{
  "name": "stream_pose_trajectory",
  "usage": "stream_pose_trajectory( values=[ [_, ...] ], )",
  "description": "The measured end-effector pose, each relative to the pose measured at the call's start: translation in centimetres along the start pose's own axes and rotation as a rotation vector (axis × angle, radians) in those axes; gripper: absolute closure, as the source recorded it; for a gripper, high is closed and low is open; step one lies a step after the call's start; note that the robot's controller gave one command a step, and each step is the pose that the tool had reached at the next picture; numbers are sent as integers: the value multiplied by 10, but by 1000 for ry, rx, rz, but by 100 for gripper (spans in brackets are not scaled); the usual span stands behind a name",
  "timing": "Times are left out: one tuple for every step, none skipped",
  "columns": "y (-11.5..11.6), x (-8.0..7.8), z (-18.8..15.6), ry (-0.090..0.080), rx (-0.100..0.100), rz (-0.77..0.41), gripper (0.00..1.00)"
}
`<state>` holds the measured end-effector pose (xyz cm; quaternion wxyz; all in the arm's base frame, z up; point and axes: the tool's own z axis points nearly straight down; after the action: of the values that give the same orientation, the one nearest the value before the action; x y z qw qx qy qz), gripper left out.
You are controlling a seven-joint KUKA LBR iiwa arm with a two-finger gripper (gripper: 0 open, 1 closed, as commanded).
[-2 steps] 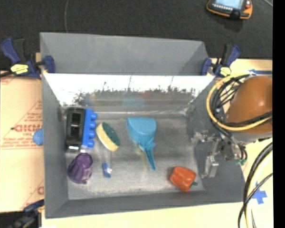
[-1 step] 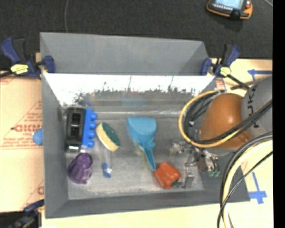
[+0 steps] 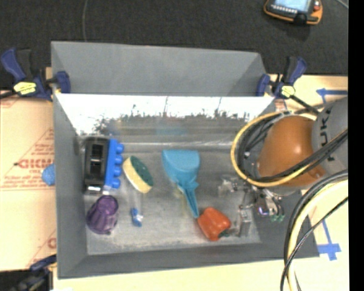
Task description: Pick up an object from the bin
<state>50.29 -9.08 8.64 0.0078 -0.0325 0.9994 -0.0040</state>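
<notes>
Gripper [image 3: 246, 214] is low at the near right of the bin [image 3: 70, 223], its metal tip down by the floor. Open or closed: cannot tell from this angle.

Just left of it lies an orange-red lump [image 3: 213, 224], rounded and blocky, on the floor close to the near wall. It is the nearest thing to the gripper, right beside it. Contact unclear.

Above the gripper is the wrist's orange cover [image 3: 288, 147], with yellow and black cables [image 3: 238, 139] looped round it. They hide the far right corner of the floor.

Next thing out is a light blue scoop [image 3: 182, 164] mid-bin. Its broad head is toward the far wall and its handle runs down toward the near right. The handle tip ends just beside the lump's far left side. It lies to the left of the lump, not between lump and gripper.

Further left is a round sponge [image 3: 138, 174], yellow with a green face, tilted, apart from the scoop. Left of that a blue studded brick [image 3: 114, 163] stands on end, touching a black boxy thing [image 3: 96, 163] at the far left.

At the near left is a purple cup [image 3: 103, 214] on its side. A small blue piece [image 3: 136, 217] lies just right of it.

All the left-side things are well apart from the gripper. The floor right of the lump holds the gripper alone.
</notes>
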Motion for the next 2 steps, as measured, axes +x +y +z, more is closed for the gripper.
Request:
stream_pose_trajectory(
  values=[
    [14, 15, 16, 7, -6, 58, 0],
    [15, -2, 16, -6, -1, 210, 0]
  ],
)
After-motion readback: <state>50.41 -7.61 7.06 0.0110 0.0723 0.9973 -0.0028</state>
